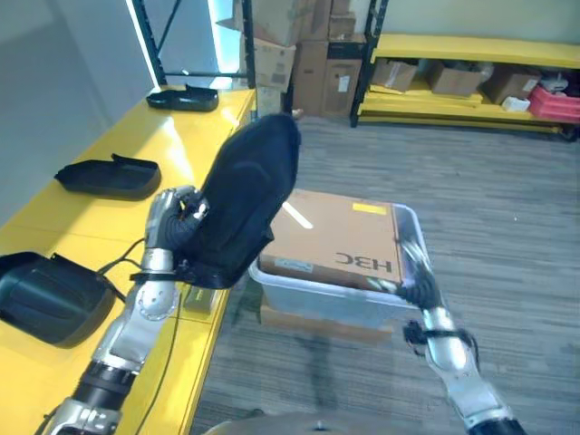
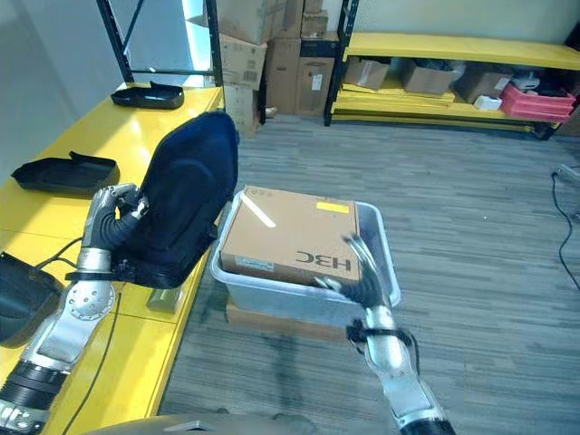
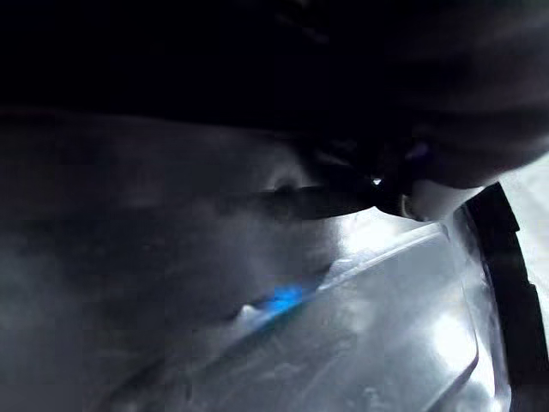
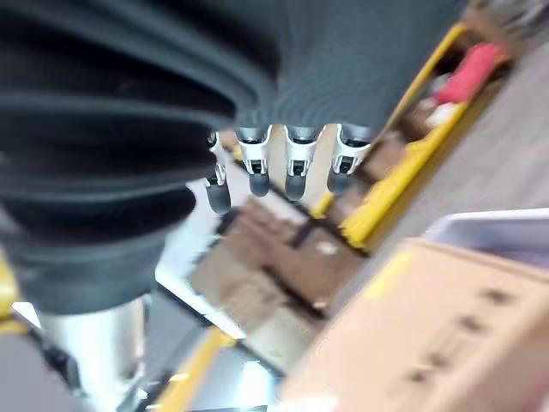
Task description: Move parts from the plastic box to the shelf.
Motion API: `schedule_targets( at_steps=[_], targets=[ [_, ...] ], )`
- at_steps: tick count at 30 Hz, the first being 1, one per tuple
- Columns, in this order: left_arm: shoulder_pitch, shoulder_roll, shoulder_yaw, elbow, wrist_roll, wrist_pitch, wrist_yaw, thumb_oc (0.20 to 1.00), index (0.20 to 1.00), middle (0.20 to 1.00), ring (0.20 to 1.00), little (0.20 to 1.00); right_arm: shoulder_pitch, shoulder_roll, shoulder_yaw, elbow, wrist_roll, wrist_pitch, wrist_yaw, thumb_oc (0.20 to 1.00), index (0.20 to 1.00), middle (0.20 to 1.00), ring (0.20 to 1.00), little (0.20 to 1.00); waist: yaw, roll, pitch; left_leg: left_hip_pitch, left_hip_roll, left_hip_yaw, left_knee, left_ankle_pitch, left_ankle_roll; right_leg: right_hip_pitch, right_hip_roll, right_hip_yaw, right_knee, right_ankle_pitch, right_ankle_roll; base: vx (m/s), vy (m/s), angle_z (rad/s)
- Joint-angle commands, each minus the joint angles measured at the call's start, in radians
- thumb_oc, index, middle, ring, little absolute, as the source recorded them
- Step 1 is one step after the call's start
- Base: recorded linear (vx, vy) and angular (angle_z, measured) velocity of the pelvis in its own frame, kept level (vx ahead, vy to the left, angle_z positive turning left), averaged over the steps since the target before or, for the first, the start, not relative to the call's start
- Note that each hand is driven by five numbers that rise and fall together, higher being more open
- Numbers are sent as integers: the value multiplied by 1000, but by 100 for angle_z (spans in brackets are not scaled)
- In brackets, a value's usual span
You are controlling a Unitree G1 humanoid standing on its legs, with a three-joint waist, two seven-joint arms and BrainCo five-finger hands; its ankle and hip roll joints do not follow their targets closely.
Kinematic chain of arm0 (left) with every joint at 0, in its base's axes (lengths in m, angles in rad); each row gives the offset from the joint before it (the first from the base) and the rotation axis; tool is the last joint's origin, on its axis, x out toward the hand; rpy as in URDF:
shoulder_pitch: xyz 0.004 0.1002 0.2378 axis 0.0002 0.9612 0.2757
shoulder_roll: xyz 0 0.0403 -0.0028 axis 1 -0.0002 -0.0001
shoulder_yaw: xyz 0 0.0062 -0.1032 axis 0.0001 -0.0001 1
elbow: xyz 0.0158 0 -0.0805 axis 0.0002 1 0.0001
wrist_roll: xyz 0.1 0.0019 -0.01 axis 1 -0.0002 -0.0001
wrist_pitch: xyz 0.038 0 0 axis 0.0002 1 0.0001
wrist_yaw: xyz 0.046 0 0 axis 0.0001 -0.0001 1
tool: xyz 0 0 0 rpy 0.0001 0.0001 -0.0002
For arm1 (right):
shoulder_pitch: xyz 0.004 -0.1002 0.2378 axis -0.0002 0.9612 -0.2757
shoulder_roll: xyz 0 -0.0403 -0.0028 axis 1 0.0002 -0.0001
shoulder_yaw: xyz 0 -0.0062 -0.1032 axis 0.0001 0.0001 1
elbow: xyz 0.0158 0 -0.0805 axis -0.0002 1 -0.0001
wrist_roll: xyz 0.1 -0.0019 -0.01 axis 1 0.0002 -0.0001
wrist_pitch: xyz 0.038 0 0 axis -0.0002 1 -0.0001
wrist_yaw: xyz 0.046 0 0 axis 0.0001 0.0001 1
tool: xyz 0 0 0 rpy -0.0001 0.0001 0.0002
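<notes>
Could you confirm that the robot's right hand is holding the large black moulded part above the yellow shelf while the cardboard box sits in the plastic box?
Not quite: the left hand holds the large black moulded part, as the right eye view shows. The rest stands.

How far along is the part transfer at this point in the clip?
Done: three black parts already lie on the yellow shelf. In hand: the left robot hand grips a large black part, held at the shelf's edge beside the plastic box. The right robot hand hangs open over the box's near rim. Left: setting this part down. A cardboard box fills the plastic box, so remaining parts cannot be judged.
</notes>
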Motion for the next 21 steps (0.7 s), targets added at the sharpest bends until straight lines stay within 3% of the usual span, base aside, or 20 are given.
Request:
schedule_targets(
  at_steps=[1, 2, 3, 4, 5, 6, 8, 11, 12, 14, 15, 16, 18, 21],
  targets=[
    [-59, 30, 55, -105, 56, -68, 38, 200, 200, 200, 200, 200, -7, 30, 52, 6, 1, -6, -43, 1000, 1000, 1000, 1000, 1000, 7, -29, 11, 7, 44, 10, 64, -115, 0, -138, -43, 28, 226, 19, 101, -84, 8, -5],
    [-68, 30, 48, -108, 54, -69, 41, 200, 200, 200, 200, 200, -6, 44, 61, 71, 5, 4, -45, 1000, 1000, 1000, 1000, 1000, 5, -29, 19, 5, 44, -10, 63, -111, -3, -157, -33, 61, 253, 21, 105, -21, -94, 21],
    [-137, 4, -1, -119, 3, -84, 25, 200, 200, 200, 200, 200, 14, 74, 82, 234, 30, 23, -40, 1000, 1000, 1000, 1000, 1000, -9, -36, 21, -18, 29, -90, 68, -103, -16, -126, 6, 182, 212, -25, 99, 20, -139, 50],
    [-166, -8, -31, -115, -23, -91, 10, 200, 200, 200, 200, 200, 38, 78, 87, 263, 33, 32, -39, 1000, 1000, 1000, 1000, 1000, -12, -37, 20, -36, 23, -122, 72, -94, -23, -108, 21, 234, 190, -41, 86, 38, -123, 128],
    [-170, -9, -35, -112, -25, -92, 9, 200, 200, 200, 200, 200, 38, 80, 84, 265, 33, 30, -39, 1000, 1000, 1000, 1000, 1000, -13, -38, 19, -38, 21, -127, 73, -93, -23, -106, 19, 230, 187, -40, 86, -33, -174, 179],
    [-242, -33, -89, -120, -82, -109, -17, 200, 200, 200, 200, 200, 46, 98, 119, 431, 74, 52, 2, 1000, 1000, 1000, 1000, 1000, -17, -34, 22, -85, 14, -188, 87, -73, -49, -76, 31, 272, 150, -75, 56, -43, -208, 185],
    [-237, -47, -76, -159, -139, -128, -35, 200, 200, 200, 200, 200, 19, 119, 145, 549, 77, 71, 23, 1000, 1000, 1000, 1000, 1000, -5, -30, 20, -110, 20, -217, 83, -62, -75, -51, 6, 211, 84, -89, 36, -46, -284, 130],
    [-220, -68, -58, -206, -241, -142, -46, 200, 200, 200, 200, 200, -24, 154, 169, 690, 134, 83, 48, 1000, 1000, 1000, 1000, 1000, 5, -24, 22, -143, 33, -253, 96, -40, -101, -28, 14, 172, 48, -92, 14, -42, -367, 146],
    [-205, -102, -44, -266, -344, -171, -68, 200, 200, 200, 200, 200, -103, 208, 190, 857, 235, 98, 93, 1000, 1000, 1000, 1000, 1000, 35, -16, 50, -184, 40, -297, 136, -15, -131, 4, 30, 102, 3, -79, -13, -114, -425, 87],
    [-215, -106, -61, -291, -392, -182, -94, 200, 200, 200, 200, 200, -164, 217, 220, 944, 236, 115, 108, 1000, 1000, 1000, 1000, 1000, 65, -5, 77, -213, 28, -326, 144, 19, -150, 16, 40, 52, -13, -80, -26, -190, -385, 95],
    [-226, -100, -71, -305, -390, -176, -99, 200, 200, 200, 200, 200, -223, 210, 267, 980, 176, 133, 110, 1000, 1000, 1000, 1000, 1000, 78, 6, 93, -253, 0, -316, 140, 44, -141, 15, 44, 10, -38, -65, -31, -217, -234, 120],
    [-219, -97, -72, -311, -400, -180, -113, 200, 200, 200, 200, 200, -243, 202, 289, 1006, 139, 148, 125, 1000, 1000, 1000, 1000, 1000, 91, 6, 92, -251, -5, -277, 135, 31, -130, 19, 38, -15, -51, -64, -31, -218, -198, 146],
    [-198, -92, -61, -329, -435, -188, -154, 200, 200, 200, 200, 200, -275, 197, 298, 1073, 114, 179, 167, 1000, 1000, 1000, 1000, 1000, 116, 3, 87, -251, 1, -192, 159, 10, -114, 29, 16, -73, -84, -49, -25, -138, -92, 155],
    [-166, -78, -34, -364, -480, -194, -183, 200, 200, 200, 200, 200, -282, 195, 251, 1148, 123, 213, 173, 1000, 1000, 1000, 1000, 1000, 132, -6, 78, -236, 16, -129, 222, -39, -103, 42, -23, -159, -121, -30, -29, -111, -5, 131]
  ],
)
